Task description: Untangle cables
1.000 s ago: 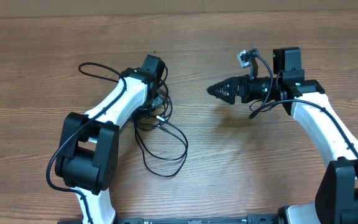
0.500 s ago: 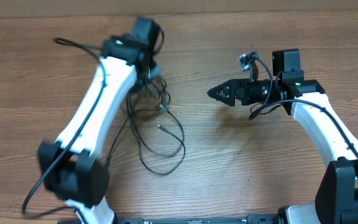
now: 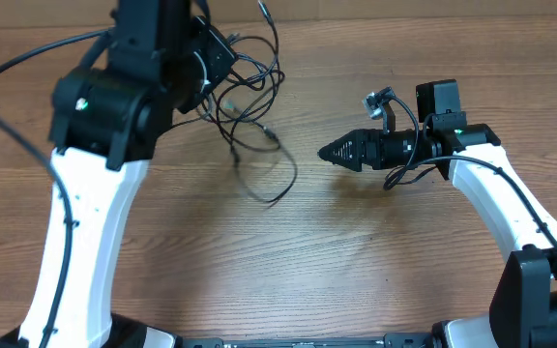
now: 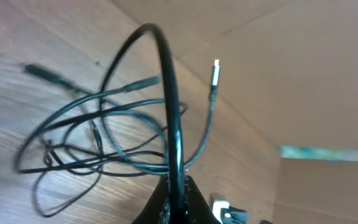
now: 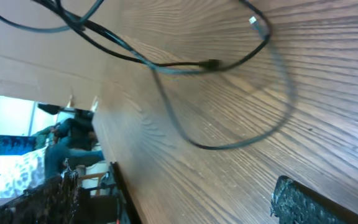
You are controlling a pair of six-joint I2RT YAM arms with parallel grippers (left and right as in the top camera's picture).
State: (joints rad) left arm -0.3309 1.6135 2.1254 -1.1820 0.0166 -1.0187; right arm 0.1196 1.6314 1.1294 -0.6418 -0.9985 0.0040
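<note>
Two arms, but only one has work at this moment. The L gripper (image 4: 174, 198) is pinched tight on one black cable (image 4: 166, 93), which arches up out of the closed jaws. The tangle (image 3: 245, 97) hangs from that grip over the far-left part of the wooden table (image 3: 375, 280), with the left arm raised high toward the overhead camera. Several strands cross each other, and a free end with a silver USB plug (image 4: 215, 65) sticks out to the side. The lowest loop (image 3: 277, 188) dangles toward the wood. I cannot tell if it touches.

The R gripper (image 3: 325, 152) hovers low, well apart from the tangle, pointing at it. In the right wrist view its fingers (image 5: 300, 199) stand wide apart w/ nothing between them.

Step in hand, I think: lift and hang the bundle so the strands separate by their own weight. Task looks early, as the knot is not open yet.

Next move, prob.: the R gripper goes in to the loop or to a free end and closes on one strand only, then pulls it away sideways while the L keeps its grip. Needs care, bc the strands are thin and close together, so it is easy to catch two.
</note>
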